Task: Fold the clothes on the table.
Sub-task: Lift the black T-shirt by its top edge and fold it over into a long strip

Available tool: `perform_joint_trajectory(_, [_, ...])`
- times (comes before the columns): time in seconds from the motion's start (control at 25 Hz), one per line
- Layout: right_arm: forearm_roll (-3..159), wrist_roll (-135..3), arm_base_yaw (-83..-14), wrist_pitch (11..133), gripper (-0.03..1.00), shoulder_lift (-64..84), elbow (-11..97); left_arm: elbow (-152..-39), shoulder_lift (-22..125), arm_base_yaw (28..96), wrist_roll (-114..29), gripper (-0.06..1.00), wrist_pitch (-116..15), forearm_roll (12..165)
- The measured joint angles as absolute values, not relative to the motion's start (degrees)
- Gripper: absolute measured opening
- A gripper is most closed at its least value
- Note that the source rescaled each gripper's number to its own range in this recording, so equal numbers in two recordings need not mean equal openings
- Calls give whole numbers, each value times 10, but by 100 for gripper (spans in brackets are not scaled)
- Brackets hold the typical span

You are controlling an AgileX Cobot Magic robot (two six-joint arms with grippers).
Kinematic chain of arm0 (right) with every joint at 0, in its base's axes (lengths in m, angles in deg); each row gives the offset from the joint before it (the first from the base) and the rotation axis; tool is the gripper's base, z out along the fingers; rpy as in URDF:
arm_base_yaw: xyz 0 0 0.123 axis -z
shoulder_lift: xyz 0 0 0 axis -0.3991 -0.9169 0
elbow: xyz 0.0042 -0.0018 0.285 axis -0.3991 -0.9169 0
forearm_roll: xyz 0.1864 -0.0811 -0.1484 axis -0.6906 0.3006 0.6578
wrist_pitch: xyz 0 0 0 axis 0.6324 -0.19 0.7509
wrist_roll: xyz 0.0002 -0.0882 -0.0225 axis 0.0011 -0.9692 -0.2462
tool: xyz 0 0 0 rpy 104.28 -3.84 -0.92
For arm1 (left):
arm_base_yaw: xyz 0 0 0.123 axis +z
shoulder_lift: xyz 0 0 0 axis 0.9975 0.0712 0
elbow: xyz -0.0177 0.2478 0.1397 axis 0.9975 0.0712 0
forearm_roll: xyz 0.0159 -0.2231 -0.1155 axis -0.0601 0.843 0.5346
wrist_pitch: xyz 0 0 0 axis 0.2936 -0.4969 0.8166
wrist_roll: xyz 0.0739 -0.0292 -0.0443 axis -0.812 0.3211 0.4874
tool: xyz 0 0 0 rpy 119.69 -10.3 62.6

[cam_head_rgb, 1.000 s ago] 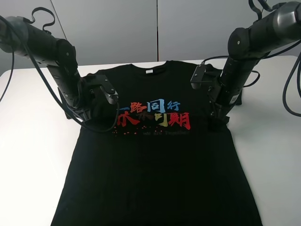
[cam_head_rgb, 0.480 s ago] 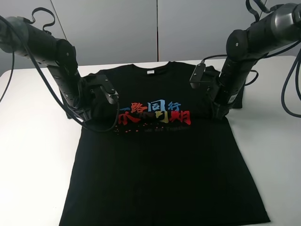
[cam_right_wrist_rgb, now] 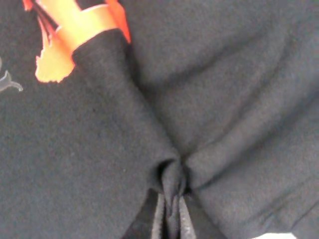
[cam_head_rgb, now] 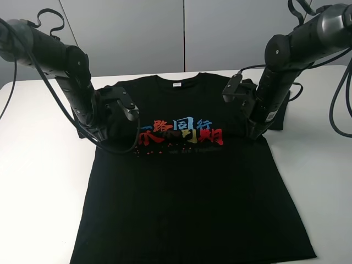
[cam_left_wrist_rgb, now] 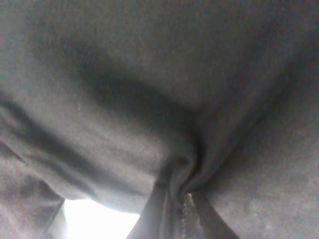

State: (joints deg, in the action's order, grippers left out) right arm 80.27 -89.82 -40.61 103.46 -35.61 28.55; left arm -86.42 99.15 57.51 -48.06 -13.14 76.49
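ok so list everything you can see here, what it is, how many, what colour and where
T-shirt: one, black, spread flat and front up on the table, collar toward the far edge
printed characters: one band, red, blue and yellow, across the chest
neck label: one, white, inside the collar
table: one, white, under the T-shirt
wall panels: several, grey, behind the table
cables: several, black, looping off both arms
left gripper: one, black, shut on a pinch of T-shirt fabric by the sleeve on its side
right gripper: one, black, shut on a pinch of fabric near the print's end
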Motion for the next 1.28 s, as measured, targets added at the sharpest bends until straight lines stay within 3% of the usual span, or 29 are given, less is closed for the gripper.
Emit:
perform_joint_trajectory(0.48, [934, -750, -406, 893, 0, -240, 321, -959, 921, 575, -453, 0, -124, 764])
perform_joint_trajectory(0.88, [983, -698, -406, 910, 0, -198, 438, -1043, 825, 575, -452, 0, -123, 748])
perform_joint_trajectory(1.28, [977, -697, -406, 1012, 0, -140, 450, -1050, 796, 575, -451, 0, -44, 765])
